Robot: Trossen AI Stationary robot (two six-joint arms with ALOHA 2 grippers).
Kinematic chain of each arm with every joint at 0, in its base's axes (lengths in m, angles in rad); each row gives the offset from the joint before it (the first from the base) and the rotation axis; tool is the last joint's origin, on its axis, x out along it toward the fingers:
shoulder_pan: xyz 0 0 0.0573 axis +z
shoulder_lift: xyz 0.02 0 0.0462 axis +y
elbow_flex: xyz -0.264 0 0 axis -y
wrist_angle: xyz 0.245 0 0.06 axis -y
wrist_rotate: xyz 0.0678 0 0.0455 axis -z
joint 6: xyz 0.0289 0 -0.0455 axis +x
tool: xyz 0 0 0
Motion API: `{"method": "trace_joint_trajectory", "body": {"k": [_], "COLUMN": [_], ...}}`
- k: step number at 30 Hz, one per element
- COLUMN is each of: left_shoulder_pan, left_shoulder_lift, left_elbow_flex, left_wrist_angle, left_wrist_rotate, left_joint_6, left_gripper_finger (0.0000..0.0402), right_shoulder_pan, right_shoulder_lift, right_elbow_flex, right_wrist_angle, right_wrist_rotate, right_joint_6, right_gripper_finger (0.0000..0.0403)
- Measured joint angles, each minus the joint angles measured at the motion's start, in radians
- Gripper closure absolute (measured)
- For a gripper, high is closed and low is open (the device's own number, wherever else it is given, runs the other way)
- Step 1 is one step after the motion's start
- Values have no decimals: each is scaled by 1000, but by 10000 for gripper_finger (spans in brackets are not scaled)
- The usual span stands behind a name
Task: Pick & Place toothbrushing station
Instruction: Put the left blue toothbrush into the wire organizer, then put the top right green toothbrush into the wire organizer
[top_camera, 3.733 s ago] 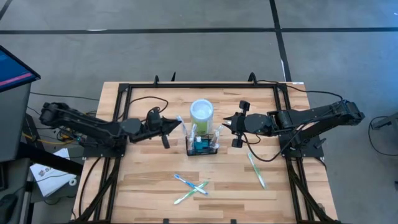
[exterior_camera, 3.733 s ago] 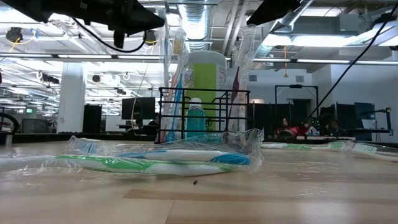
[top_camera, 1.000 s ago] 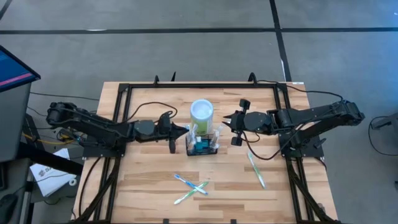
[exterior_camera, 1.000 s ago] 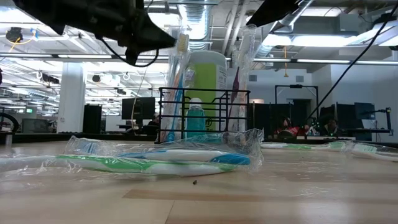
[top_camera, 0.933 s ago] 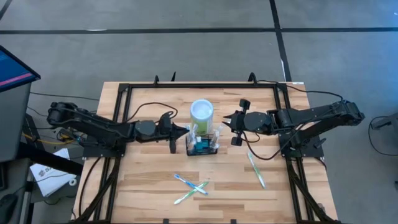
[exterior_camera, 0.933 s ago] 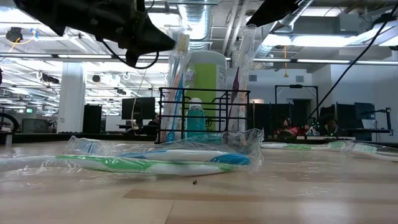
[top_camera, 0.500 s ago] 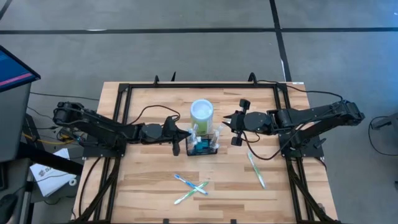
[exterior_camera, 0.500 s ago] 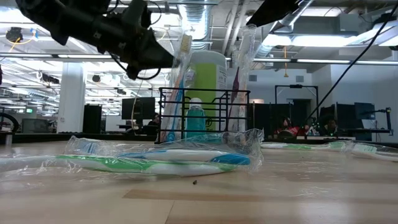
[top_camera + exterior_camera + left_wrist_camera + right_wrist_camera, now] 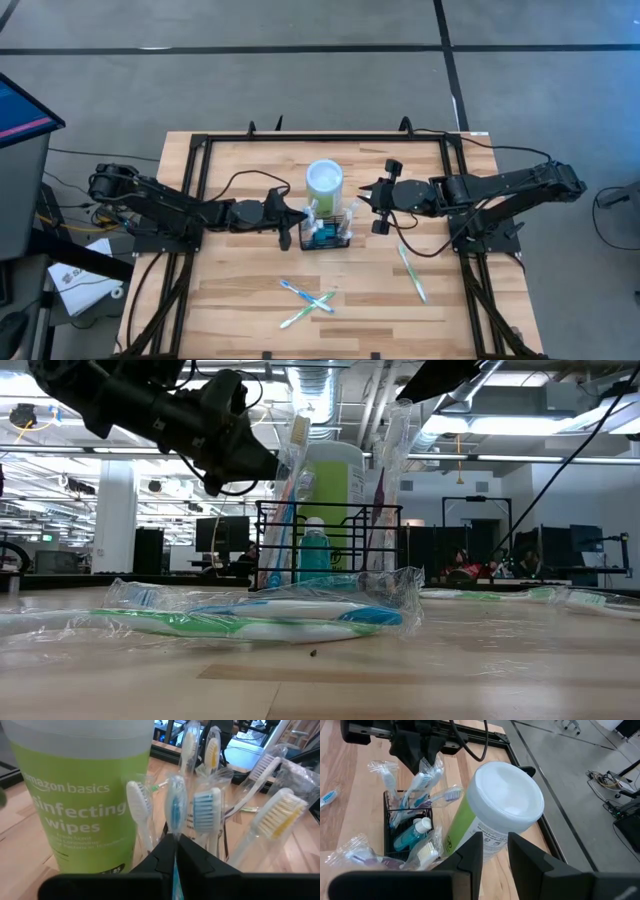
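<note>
The toothbrushing station (image 9: pixel 326 234), a small black wire caddy, stands near the middle of the counter (image 9: pixel 230 290), just at 6 o'clock of the lime-green wipes canister (image 9: pixel 324 180) and already stocked with several wrapped toothbrushes and a small teal bottle (image 9: pixel 314 550). The job looks partly done: four wrapped brushes lie loose on the counter, a crossed pair (image 9: pixel 306 298) at 6 o'clock of the caddy, a single one (image 9: pixel 412 272) out at about 4 o'clock and another under the right arm, so more pick-and-place rounds appear to remain. The left claw (image 9: pixel 297 219) sits right at the caddy's 9 o'clock edge, just above its rim, and is clenched on the handle of a wrapped blue-bristled toothbrush (image 9: pixel 175 810); in the left wrist view the two dark fingers meet with that handle pinched between them, the head standing up among the other brushes. Judging by this, the brush is already in or over a compartment and letting go is the step in hand. The right claw (image 9: pixel 368 203) waits at the caddy's 3 o'clock side, near but apart from it, fingers parted and holding nothing, its wrist camera looking across the canister lid toward the caddy.
</note>
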Motion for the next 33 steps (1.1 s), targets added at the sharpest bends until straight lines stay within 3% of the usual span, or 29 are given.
{"method": "trace_joint_trajectory", "body": {"k": [8, 14, 24, 33], "left_shoulder_pan": [0, 0, -9, -69], "left_shoulder_lift": [-17, -113, -202, -211], "left_elbow_flex": [-1, -1, -1, -1], "left_wrist_angle": [-7, -95, -177, -181], "left_wrist_rotate": [3, 3, 10, 10], "left_joint_6": [1, 4, 4, 4], "left_gripper_finger": [332, 299, 290, 297], "right_shoulder_pan": [0, 0, -11, -162], "right_shoulder_lift": [0, 0, 0, 0], "right_elbow_flex": [0, 0, 0, 0], "right_wrist_angle": [0, -10, -84, -318], "right_wrist_rotate": [0, 0, 0, -4], "right_joint_6": [0, 5, 73, 283], "right_gripper_finger": [321, 321, 321, 321]}}
